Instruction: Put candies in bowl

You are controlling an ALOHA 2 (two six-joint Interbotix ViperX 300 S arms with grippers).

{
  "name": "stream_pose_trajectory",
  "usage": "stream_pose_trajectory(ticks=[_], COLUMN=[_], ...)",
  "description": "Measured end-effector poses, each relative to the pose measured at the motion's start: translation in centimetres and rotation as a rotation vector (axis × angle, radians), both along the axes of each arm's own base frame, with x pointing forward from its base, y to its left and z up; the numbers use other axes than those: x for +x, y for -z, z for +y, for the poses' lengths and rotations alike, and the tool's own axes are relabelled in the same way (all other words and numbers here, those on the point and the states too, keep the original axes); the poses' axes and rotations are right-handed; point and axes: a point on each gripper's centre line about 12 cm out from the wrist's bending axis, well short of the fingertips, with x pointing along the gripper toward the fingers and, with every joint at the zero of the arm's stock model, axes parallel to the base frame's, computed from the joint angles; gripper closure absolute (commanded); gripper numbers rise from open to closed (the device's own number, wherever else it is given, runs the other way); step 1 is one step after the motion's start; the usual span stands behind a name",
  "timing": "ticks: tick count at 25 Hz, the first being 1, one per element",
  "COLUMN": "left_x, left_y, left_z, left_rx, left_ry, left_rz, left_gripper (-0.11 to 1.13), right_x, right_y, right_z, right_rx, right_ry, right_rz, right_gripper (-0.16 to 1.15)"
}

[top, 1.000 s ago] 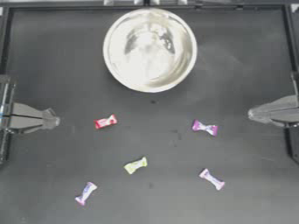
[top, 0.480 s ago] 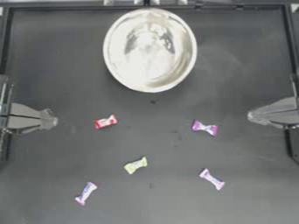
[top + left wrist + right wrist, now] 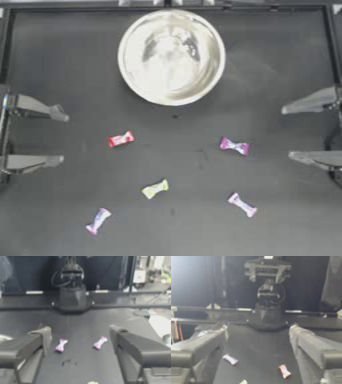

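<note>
Overhead, we are looking down on the dark table (image 3: 67,60), the largest thing before us, with every candy lying on it. Next in size, the silver bowl (image 3: 171,57) is sitting near the table's far edge, about midway between the two sides, holding no candy.

We are seeing the left gripper (image 3: 61,136) waiting at the left edge, its jaws spread wide apart and gripping nothing. Opposite, the right gripper (image 3: 288,132) is waiting at the right edge, its jaws likewise standing wide apart and empty. Both are staying well clear of the bowl and of the candies.

Smallest of all, the five candies are lying scattered on the near half of the table, each apart from the others. The red candy (image 3: 121,139) is lying toward the left side, the purple candy (image 3: 234,146) toward the right. The yellow-green candy (image 3: 155,188) is lying between and nearer. One white-and-pink candy (image 3: 242,204) is lying near right, the other white-and-pink candy (image 3: 97,221) near left.
</note>
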Motion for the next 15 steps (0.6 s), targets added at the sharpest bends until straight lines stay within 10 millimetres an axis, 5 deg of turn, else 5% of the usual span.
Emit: stream_pose_trajectory(ticks=[7,15], left_x=[1.1,5.4], left_y=[-0.6,2.1], left_z=[2.7,5.3], left_rx=[-0.023,-0.073], left_ry=[-0.126,-0.193], left_rz=[0.231,0.632], left_gripper=[-0.01,-0.01], right_x=[0.0,-0.1], right_y=[0.3,0.4], right_z=[0.0,-0.2], right_rx=[0.008,0.009], right_ry=[0.002,0.009], right_rz=[0.006,0.011], right_gripper=[-0.01,-0.01])
